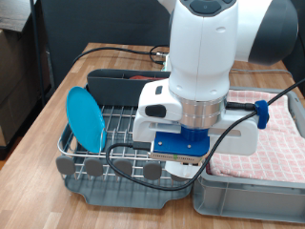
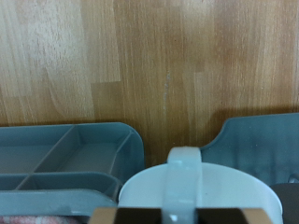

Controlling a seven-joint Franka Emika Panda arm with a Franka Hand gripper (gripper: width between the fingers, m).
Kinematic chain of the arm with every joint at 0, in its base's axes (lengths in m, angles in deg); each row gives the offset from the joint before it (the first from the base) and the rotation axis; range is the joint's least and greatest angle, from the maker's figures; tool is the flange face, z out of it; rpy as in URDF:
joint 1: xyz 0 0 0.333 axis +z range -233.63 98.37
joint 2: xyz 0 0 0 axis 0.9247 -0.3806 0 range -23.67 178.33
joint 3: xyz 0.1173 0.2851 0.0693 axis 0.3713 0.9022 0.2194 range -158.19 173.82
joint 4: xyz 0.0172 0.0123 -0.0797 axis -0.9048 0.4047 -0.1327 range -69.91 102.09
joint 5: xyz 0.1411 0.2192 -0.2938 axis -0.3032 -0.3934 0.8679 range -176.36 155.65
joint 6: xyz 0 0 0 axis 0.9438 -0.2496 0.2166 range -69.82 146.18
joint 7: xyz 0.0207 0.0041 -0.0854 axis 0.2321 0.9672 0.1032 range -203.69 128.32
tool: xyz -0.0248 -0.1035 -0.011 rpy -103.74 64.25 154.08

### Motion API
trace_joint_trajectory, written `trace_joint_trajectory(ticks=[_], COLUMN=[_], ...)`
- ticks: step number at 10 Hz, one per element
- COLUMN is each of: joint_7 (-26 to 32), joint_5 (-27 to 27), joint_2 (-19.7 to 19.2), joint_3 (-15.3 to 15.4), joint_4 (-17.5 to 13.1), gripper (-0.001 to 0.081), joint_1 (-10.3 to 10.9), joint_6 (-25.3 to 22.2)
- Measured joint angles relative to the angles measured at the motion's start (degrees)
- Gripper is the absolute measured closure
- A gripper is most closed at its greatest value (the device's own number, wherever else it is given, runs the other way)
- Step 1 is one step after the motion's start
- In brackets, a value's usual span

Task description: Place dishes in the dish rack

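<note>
The arm (image 1: 205, 57) stands over the middle of the exterior view, its white body hiding most of what lies beneath it. The tool (image 1: 181, 157) hangs low at about six o'clock of the arm, over the right part of the dish rack (image 1: 105, 143); its fingers are hidden there, but it is clenched on the white cup. The sky-blue plate (image 1: 84, 116) stands on edge, tilted, in the wire slots at the rack's nine o'clock side, well apart from the tool. Round grey tabs (image 1: 95, 168) line the rack's front edge at six o'clock. At the exterior view's right, around four o'clock, sits the grey bin (image 1: 250, 197) with the checked pinkish cloth (image 1: 272, 143), just beside the rack. A black cable (image 1: 119, 50) runs across the wooden surface (image 1: 62, 81) at eleven o'clock. In the wrist view the white cup (image 2: 192, 187) fills the lower middle, its handle (image 2: 182, 163) facing the camera, seen close under the tool; a grey divided tray wall (image 2: 70, 154) lies beside it, with wooden surface beyond. The spoon is not seen in either view.
</note>
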Motion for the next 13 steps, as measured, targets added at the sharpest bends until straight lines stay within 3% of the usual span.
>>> trace_joint_trajectory(ticks=[13], joint_7=[-2.21], joint_5=[-0.05], joint_2=[-1.98], joint_3=[-0.21], joint_4=[-0.05], gripper=[0.0737], joint_1=[-0.16], joint_6=[0.45])
